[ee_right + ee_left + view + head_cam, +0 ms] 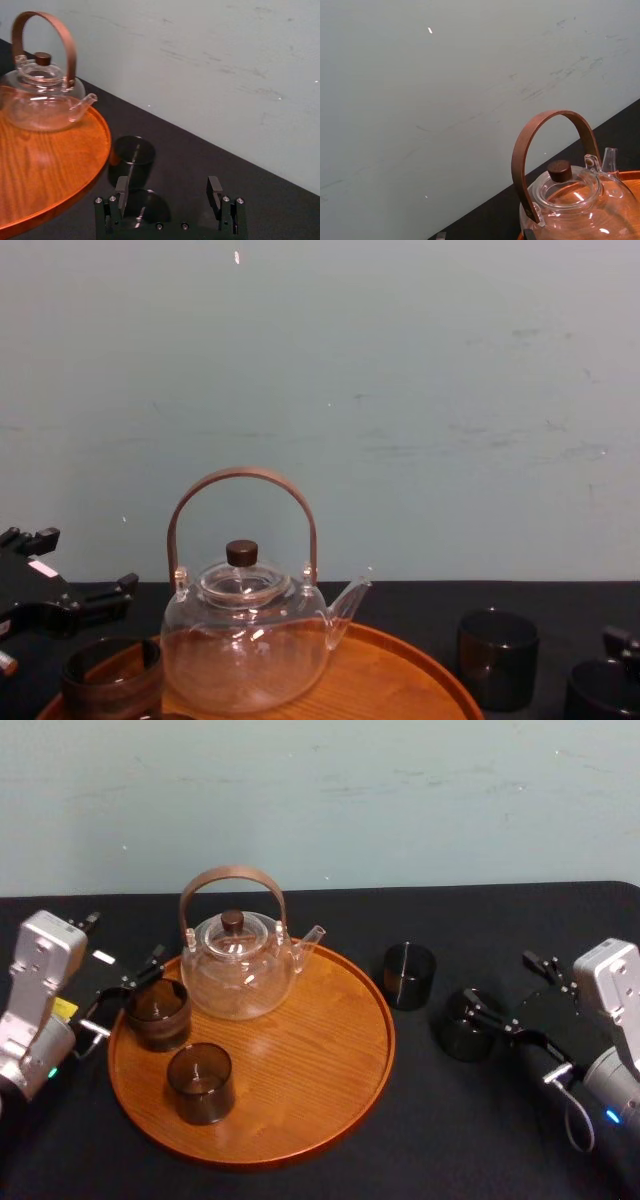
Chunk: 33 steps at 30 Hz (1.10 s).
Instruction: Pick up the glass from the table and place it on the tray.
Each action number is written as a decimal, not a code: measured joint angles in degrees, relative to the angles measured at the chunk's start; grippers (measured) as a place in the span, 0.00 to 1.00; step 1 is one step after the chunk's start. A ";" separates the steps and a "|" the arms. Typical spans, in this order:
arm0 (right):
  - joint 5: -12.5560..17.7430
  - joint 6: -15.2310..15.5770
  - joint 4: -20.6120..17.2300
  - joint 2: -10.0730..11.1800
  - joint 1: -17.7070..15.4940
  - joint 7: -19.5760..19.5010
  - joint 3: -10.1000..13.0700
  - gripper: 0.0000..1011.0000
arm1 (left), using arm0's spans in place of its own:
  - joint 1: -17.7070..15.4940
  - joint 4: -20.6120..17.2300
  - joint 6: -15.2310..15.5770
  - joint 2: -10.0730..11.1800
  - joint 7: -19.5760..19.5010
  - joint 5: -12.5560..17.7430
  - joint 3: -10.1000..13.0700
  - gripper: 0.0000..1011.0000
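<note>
Four squat cups of dark smoked glass stand upright with mouths up, so each one's axis is vertical. Two are on the black table (480,1140), to the right of the large round orange-brown wooden tray (320,1050) and clear of its rim. The far table glass (409,976) stands close to the rim. The near table glass (463,1025) is further right and closer to the robot.

The right gripper (497,975) is low over the table with its fingers spread wide. The near table glass sits just beside one finger. I cannot tell whether they touch.

The other two cups are on the tray. The left-edge tray glass (157,1013) is by the rim, and the front tray glass (200,1082) is nearer the robot and looks empty. A clear glass teapot with a brown arched handle and dark lid knob (238,975) stands at the back of the tray. Its spout points to the robot's right and away, towards the far table glass, and no liquid shows in it.

The left gripper (132,995) is at the tray's left rim with its fingers apart. It is right beside the left-edge tray glass, and contact is unclear.
</note>
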 joint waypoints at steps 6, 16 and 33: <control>-0.32 0.69 -2.24 -0.22 -2.42 0.12 0.30 0.99 | 0.00 0.00 0.00 0.00 0.00 0.00 0.00 0.99; -0.45 1.64 -2.42 -1.31 -4.13 1.07 1.31 0.99 | 0.00 0.00 0.00 0.00 0.00 0.00 0.00 0.99; 0.10 2.12 -0.06 -3.83 -5.37 3.74 3.15 0.99 | 0.00 0.00 0.00 0.00 0.00 0.00 0.00 0.99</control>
